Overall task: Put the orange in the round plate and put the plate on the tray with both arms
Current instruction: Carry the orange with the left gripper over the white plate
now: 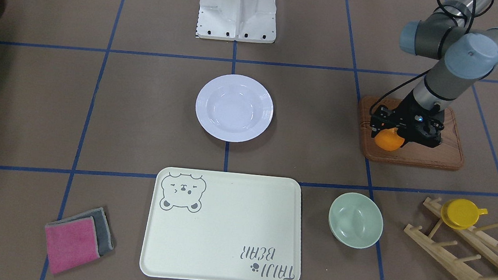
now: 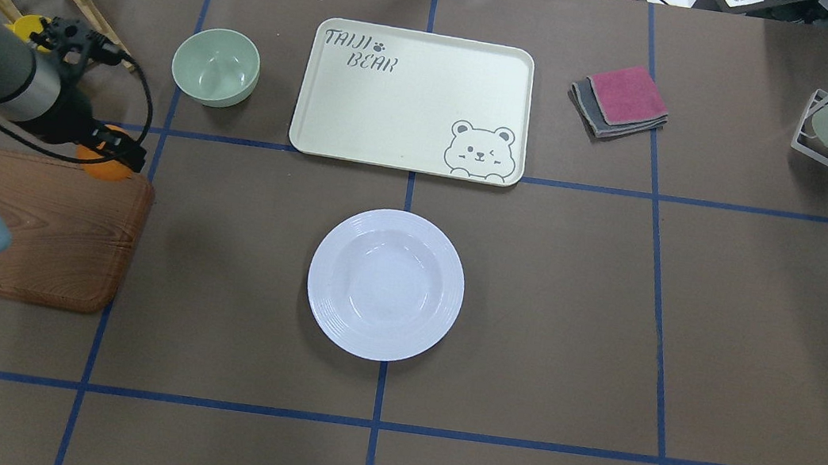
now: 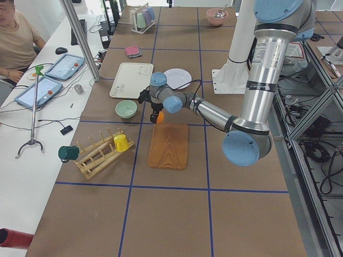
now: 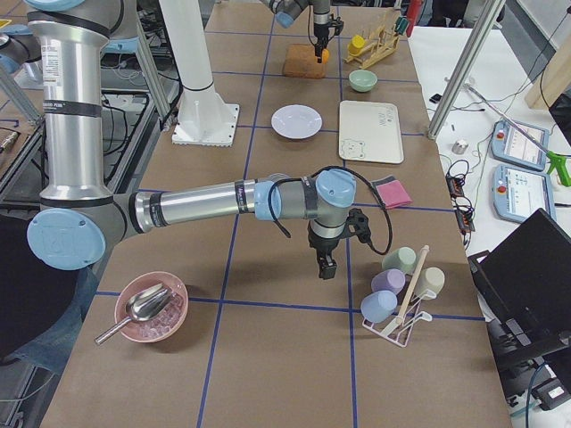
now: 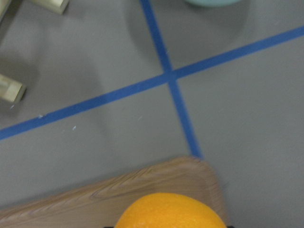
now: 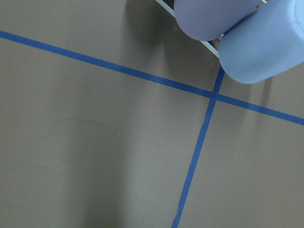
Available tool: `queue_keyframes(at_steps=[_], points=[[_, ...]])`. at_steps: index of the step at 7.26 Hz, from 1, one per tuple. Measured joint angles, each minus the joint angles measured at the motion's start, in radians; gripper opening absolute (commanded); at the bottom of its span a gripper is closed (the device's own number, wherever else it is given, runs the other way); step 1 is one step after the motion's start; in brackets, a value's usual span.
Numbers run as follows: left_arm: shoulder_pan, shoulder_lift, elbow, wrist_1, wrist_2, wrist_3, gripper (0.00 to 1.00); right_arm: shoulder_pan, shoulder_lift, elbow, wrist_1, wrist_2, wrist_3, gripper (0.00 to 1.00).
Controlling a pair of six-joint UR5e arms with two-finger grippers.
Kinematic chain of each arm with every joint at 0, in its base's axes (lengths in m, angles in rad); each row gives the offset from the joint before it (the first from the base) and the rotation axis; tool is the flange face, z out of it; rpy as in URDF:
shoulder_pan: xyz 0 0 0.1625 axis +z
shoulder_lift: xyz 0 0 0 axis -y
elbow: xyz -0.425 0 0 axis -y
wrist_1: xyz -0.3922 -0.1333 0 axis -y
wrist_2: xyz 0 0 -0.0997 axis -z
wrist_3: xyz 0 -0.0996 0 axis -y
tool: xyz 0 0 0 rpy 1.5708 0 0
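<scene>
My left gripper [image 2: 114,154] pinches the orange [image 2: 101,164] over the wooden board's [image 2: 38,231] corner. Overhead, the round plate [image 2: 385,285] waits between three and four o'clock, well apart.

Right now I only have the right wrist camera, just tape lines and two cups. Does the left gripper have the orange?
Observer: Yes, the left gripper is shut on the orange, by a corner of the wooden board.
Operator: Is anything in the round plate?
Observer: No, the round plate is empty. It sits on the table short of the tray, not on it.
</scene>
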Motion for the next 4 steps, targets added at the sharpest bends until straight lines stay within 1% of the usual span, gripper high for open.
queue_keyframes(at_steps=[1,2,4], points=[[0.019,-0.083,-0.004,0.071,0.002,-0.073,0.0,-0.007,0.002,0.001,0.017,0.003,-0.001,1.0],[0.065,-0.16,-0.002,0.122,0.013,-0.162,0.0,-0.015,0.004,0.001,0.051,0.005,-0.001,1.0],[0.186,-0.295,0.019,0.185,0.084,-0.336,0.0,-0.024,0.004,-0.001,0.092,0.006,0.002,1.0]])
